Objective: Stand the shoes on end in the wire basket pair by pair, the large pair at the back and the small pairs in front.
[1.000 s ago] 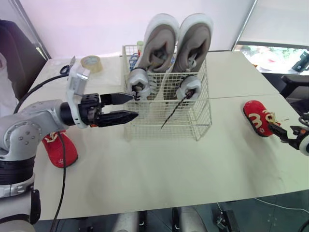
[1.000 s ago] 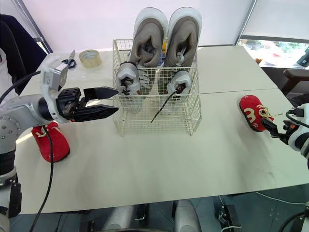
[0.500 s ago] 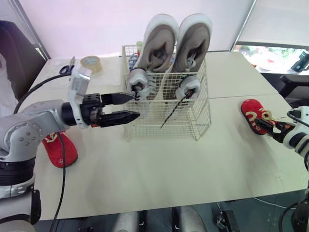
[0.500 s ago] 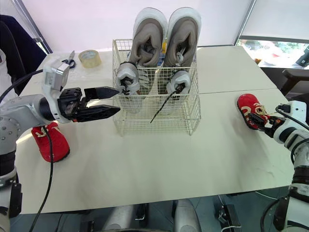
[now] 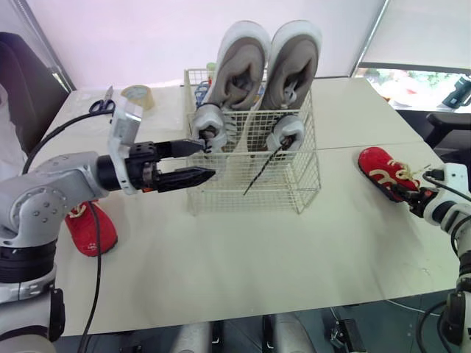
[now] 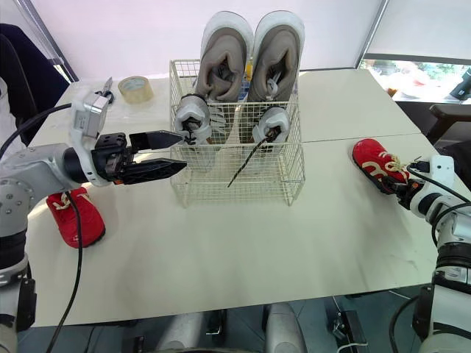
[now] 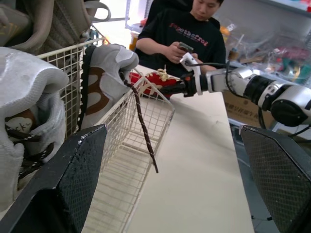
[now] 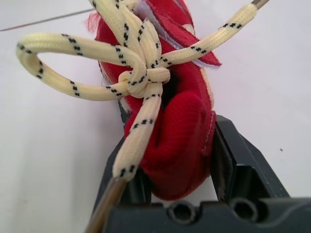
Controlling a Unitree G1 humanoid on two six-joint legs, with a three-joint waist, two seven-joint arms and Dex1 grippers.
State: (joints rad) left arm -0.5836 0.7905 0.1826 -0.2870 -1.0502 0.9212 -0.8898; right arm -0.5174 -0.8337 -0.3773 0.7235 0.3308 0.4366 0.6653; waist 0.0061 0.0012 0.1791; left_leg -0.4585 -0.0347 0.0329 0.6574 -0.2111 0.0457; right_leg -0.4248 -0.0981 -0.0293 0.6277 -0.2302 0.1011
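From the head, the wire basket [image 5: 294,187] stands mid-table with the large grey pair [image 5: 268,62] upright at its back and a small grey pair [image 5: 212,123] in front. The left gripper [image 5: 207,159] hovers just beside the basket's left wall, fingers spread and empty. The right gripper [image 5: 412,197] clamps a red shoe [image 5: 381,170] lying at the table's right; a second red shoe [image 5: 92,228] lies by the left arm. The left wrist view looks between wide-set fingers [image 7: 73,179] along the basket, a black lace [image 7: 143,126] hanging through the mesh. In the right wrist view, both fingers [image 8: 238,165] pinch the red shoe's fabric under its cream lace [image 8: 141,73].
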